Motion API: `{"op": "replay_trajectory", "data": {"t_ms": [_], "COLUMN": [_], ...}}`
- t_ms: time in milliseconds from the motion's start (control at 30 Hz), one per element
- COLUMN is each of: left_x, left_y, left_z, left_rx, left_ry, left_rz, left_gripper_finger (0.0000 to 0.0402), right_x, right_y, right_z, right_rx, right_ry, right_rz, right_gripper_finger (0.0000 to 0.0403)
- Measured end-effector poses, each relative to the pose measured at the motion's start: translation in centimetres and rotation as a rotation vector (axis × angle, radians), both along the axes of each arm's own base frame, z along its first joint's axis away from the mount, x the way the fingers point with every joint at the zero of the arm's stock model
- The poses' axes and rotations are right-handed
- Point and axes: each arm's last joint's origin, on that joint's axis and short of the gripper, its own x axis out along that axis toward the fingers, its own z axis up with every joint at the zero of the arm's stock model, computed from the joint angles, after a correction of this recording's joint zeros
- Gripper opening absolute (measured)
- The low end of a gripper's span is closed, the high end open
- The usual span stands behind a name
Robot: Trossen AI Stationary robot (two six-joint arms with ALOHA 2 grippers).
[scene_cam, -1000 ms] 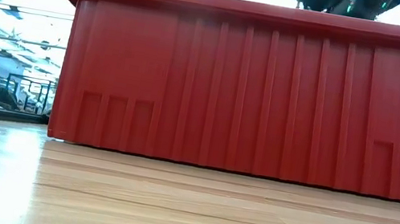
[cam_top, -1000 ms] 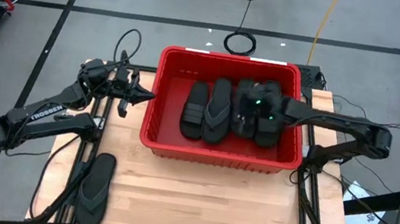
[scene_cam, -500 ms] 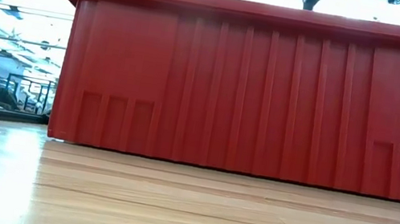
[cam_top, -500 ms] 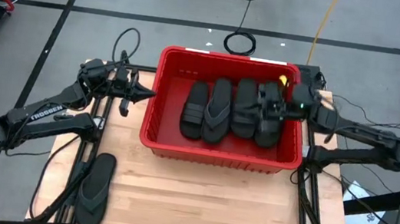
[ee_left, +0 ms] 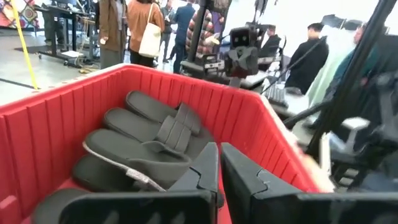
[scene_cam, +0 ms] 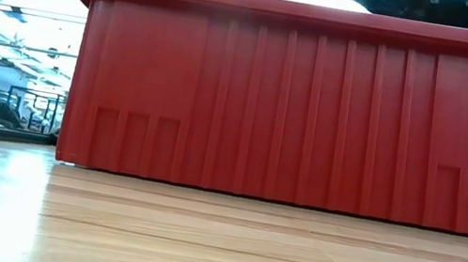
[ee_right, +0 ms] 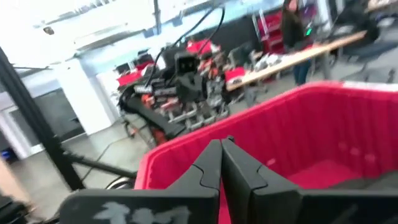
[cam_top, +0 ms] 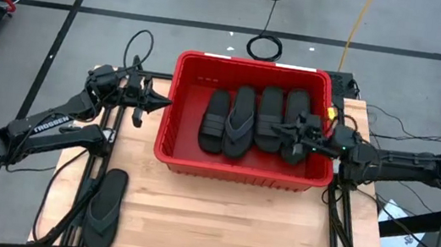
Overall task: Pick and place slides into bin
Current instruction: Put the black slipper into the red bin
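On the pale wooden bench [cam_top: 225, 218], the large red slotted plastic bin [cam_top: 239, 173] holds four black rubber slides [cam_top: 241, 122] abreast, but one black flip-flop [cam_top: 104, 208] lies alone at the near left corner, long axis running front to back. It sits well apart from both arms, nearer the left's side. The left end effector [cam_top: 159, 103], clenched and empty, hovers beside the bin's left wall; the right end effector [cam_top: 281, 131], clenched and empty, reaches over the bin's right half.

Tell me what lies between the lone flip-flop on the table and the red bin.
Only bare wooden table: the high view shows nothing between the flip-flop near the table's front left corner and the bin's front wall.
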Motion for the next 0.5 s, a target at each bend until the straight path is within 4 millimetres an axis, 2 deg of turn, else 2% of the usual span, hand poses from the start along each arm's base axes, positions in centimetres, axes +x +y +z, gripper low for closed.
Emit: {"op": "replay_trajectory", "data": {"t_ms": [100, 233, 367, 500], "left_x": [0.0, -0.1, -0.6, -2.1], "left_y": [-0.1, -1.0, -2.7, -4.6], "left_z": [0.5, 1.0, 2.6, 3.9], "left_rx": [-0.051, -0.075, -0.102, -0.070], "left_ry": [-0.043, -0.035, 0.065, 0.249], "left_rz": [-0.037, -0.228, -0.327, -0.328], "left_gripper_finger": [0.0016, 0.0006, 0.0004, 0.0002], "right_x": [-0.4, -0.7, -0.7, -0.7], "right_y": [0.0, -0.1, -0.1, -0.1], "right_z": [0.4, 0.6, 0.6, 0.6], "right_rx": [-0.046, -0.074, -0.074, -0.077], "right_ry": [-0.018, -0.027, -0.024, -0.024], "right_rz": [-0.020, -0.051, -0.048, -0.048], "right_gripper_finger": [0.0000, 0.0000, 0.0000, 0.0000]}}
